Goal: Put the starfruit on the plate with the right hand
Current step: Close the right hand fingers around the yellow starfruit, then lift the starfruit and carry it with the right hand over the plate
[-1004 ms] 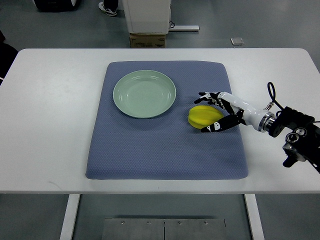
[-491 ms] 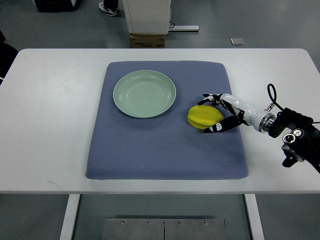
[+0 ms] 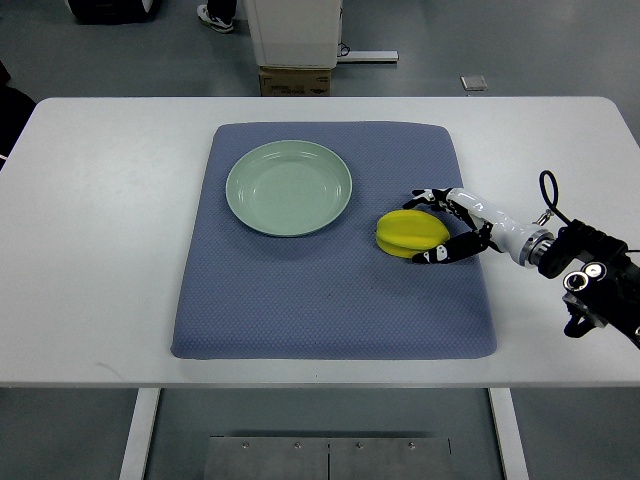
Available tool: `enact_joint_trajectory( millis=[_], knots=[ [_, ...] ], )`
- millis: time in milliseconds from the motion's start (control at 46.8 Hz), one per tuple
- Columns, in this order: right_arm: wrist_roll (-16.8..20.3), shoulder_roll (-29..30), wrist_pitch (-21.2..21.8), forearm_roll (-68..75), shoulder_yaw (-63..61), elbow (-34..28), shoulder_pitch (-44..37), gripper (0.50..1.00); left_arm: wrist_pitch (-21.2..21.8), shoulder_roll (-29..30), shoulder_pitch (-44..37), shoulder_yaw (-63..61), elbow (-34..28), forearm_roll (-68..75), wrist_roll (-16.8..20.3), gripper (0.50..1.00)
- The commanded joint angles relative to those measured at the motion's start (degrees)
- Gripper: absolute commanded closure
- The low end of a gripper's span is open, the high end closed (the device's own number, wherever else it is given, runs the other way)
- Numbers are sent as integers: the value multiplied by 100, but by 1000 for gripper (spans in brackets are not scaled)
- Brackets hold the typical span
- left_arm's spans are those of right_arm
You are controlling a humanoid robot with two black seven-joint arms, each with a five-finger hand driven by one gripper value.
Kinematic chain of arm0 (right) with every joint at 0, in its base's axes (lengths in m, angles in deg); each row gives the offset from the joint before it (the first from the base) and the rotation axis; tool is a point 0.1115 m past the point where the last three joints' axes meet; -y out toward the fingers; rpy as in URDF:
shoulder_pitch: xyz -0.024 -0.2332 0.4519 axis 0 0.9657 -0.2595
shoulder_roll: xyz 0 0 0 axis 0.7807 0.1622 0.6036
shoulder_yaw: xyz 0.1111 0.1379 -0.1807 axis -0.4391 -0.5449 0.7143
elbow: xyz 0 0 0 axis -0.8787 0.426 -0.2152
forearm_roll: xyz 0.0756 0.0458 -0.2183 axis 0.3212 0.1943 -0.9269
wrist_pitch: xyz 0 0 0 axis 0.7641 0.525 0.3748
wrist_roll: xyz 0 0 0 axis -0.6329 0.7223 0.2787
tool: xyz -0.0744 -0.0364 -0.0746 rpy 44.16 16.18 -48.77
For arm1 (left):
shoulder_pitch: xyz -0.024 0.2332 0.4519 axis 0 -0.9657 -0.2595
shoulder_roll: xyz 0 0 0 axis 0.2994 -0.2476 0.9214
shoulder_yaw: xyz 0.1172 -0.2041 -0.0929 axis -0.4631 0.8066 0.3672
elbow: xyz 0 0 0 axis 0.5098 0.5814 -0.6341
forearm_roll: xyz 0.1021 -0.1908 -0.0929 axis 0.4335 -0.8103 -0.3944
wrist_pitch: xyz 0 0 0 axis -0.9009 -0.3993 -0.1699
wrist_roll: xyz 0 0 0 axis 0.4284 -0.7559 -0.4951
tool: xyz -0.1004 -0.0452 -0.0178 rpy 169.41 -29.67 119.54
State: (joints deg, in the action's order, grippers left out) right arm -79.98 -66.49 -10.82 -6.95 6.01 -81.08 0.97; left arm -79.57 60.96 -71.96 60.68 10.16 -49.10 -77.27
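Note:
A yellow starfruit (image 3: pixel 407 232) lies on the blue-grey mat (image 3: pixel 330 290), just right of the pale green plate (image 3: pixel 289 187), which holds nothing. My right hand (image 3: pixel 424 228) comes in from the right edge and cups the fruit's right end. Its fingers (image 3: pixel 428 196) reach over the far side and the thumb lies along the near side. They are spread around the fruit and not closed on it. The fruit rests on the mat. The left arm does not show.
The mat covers the middle of a white table (image 3: pixel 100 250). My right forearm and its black wrist unit (image 3: pixel 595 285) hang over the table's right part. A cardboard box (image 3: pixel 295 80) stands on the floor behind the far edge.
The right hand has drawn slightly to the right and nearer the front, with its fingers closer around the fruit's right end. The starfruit and the plate have not moved.

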Motion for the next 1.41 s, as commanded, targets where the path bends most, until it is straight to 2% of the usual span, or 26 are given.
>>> enact_joint_trajectory(
  millis=[0, 235, 513, 619, 1175, 1388],
  knots=[
    [0, 3, -10, -8, 0, 2, 1, 605, 0, 0, 0, -2, 0, 0, 0, 500],
    [-52, -6, -10, 1, 53, 116, 1, 684, 0, 0, 0, -2, 0, 0, 0, 500],
    [-105, -6, -10, 10, 53, 151, 1, 852, 0, 0, 0, -2, 0, 0, 0, 500],
    [-105, -6, -10, 36, 44, 151, -17, 885, 0, 0, 0, -2, 0, 0, 0, 500],
    [-44, -6, 7, 98, -18, 134, -394, 881, 0, 0, 0, 7, 0, 0, 0, 500],
    [123, 29, 7, 106, -35, 143, -632, 881, 0, 0, 0, -2, 0, 0, 0, 500]
  ],
)
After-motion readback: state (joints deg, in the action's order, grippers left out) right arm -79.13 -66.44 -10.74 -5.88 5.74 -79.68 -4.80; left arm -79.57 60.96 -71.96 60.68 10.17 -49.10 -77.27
